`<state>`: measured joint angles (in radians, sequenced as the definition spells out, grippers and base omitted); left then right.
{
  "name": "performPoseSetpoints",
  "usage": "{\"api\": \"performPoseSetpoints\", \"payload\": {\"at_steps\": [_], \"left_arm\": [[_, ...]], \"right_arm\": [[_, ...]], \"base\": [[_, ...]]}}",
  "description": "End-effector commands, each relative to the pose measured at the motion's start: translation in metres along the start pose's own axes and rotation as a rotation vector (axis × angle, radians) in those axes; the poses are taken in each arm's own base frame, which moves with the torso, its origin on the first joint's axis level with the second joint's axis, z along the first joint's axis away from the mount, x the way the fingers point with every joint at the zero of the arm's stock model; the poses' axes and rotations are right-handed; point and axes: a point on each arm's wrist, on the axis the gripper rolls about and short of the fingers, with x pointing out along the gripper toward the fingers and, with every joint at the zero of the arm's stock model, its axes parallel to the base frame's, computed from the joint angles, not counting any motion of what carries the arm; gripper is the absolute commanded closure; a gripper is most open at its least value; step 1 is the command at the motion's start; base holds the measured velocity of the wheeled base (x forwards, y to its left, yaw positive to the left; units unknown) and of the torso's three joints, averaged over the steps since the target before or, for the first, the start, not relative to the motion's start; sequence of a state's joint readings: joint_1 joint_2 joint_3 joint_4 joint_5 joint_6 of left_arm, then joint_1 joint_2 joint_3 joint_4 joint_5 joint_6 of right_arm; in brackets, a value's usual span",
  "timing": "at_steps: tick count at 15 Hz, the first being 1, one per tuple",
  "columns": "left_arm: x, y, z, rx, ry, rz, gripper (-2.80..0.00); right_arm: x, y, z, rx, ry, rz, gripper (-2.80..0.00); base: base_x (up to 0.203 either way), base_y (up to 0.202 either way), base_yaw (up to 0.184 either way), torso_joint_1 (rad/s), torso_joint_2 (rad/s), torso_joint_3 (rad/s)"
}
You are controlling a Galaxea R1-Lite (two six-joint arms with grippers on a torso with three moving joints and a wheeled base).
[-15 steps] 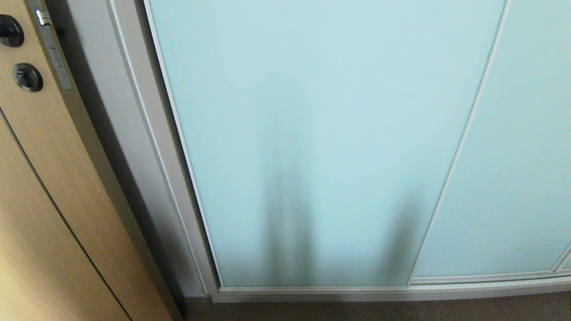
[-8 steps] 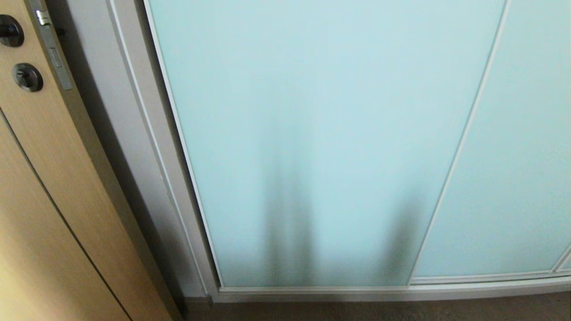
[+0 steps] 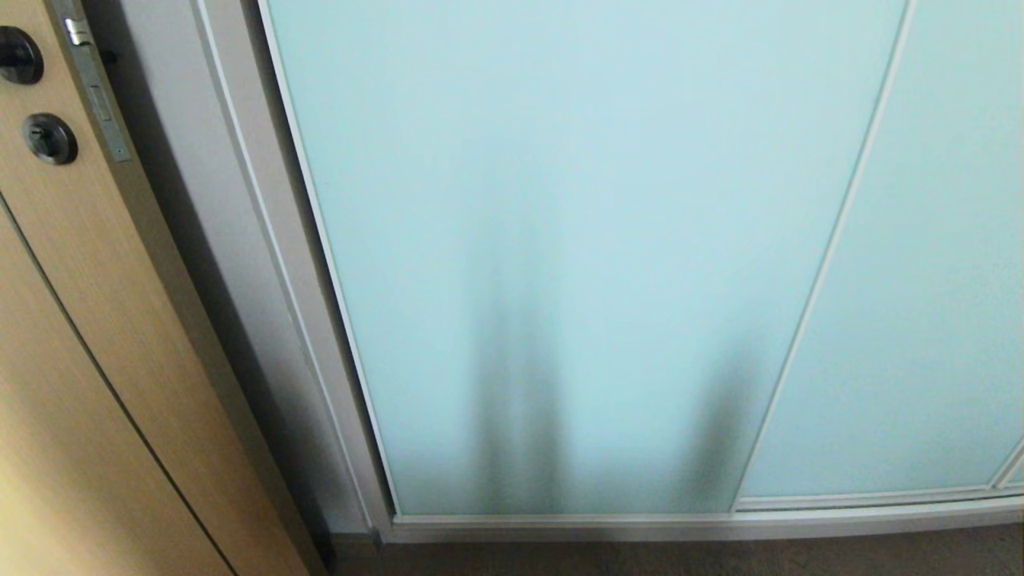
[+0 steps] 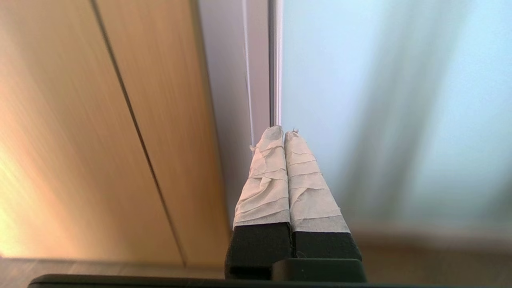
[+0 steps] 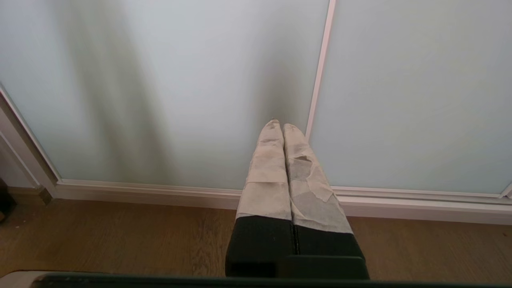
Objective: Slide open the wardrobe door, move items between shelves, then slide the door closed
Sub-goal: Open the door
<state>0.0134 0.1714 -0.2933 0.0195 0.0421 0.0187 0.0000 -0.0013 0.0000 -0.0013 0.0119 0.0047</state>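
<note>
The sliding wardrobe door (image 3: 576, 240) is a tall pale aqua frosted-glass panel in a thin silvery frame, and it stands closed. Neither arm shows in the head view. In the left wrist view my left gripper (image 4: 283, 131) is shut and empty, its taped fingers (image 4: 264, 180) pointing at the door's left frame edge (image 4: 276, 60). In the right wrist view my right gripper (image 5: 279, 125) is shut and empty, held low in front of the seam (image 5: 318, 80) between this door (image 5: 180, 80) and the neighbouring panel. The items and the shelves are hidden behind the glass.
A light oak door (image 3: 72, 336) with black fittings (image 3: 50, 138) stands at the left, beside the grey wardrobe side frame (image 3: 248, 240). A second aqua panel (image 3: 928, 280) lies to the right. The bottom track (image 3: 680, 526) meets the wood floor (image 5: 120, 236).
The head view is the same in all three frames; the door has not moved and no arm has come into that view.
</note>
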Motion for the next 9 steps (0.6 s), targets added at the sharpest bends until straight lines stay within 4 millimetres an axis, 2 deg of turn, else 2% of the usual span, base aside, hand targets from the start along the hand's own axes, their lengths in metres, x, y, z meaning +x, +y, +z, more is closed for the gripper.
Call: {"api": "performPoseSetpoints", "payload": {"at_steps": [1,3,5,7,9], "left_arm": [[0.027,0.000,0.052,-0.014,0.008,0.026,0.00],[0.059,0.001,0.088,-0.020,-0.028,0.078,0.00],[0.102,0.001,0.115,-0.017,-0.093,0.139,0.00],[0.145,0.001,0.131,-0.014,-0.166,0.214,0.00],[0.182,0.001,0.135,-0.009,-0.224,0.268,0.00]], "right_arm": [[0.000,0.000,0.000,0.000,0.001,0.000,0.00],[0.000,0.000,0.000,0.000,0.001,0.000,0.00],[0.000,0.000,0.000,0.000,0.001,0.000,0.00],[0.000,0.000,0.000,0.000,-0.001,0.000,0.00],[0.000,0.000,0.000,0.000,0.001,0.000,0.00]], "base": [[0.000,0.000,0.000,0.000,0.00,0.000],[0.000,0.000,0.000,0.000,0.00,0.000],[0.000,0.000,0.000,0.000,0.00,0.000],[0.000,0.000,0.000,0.000,0.00,0.000],[0.000,0.000,0.000,0.000,0.00,0.000]]}}
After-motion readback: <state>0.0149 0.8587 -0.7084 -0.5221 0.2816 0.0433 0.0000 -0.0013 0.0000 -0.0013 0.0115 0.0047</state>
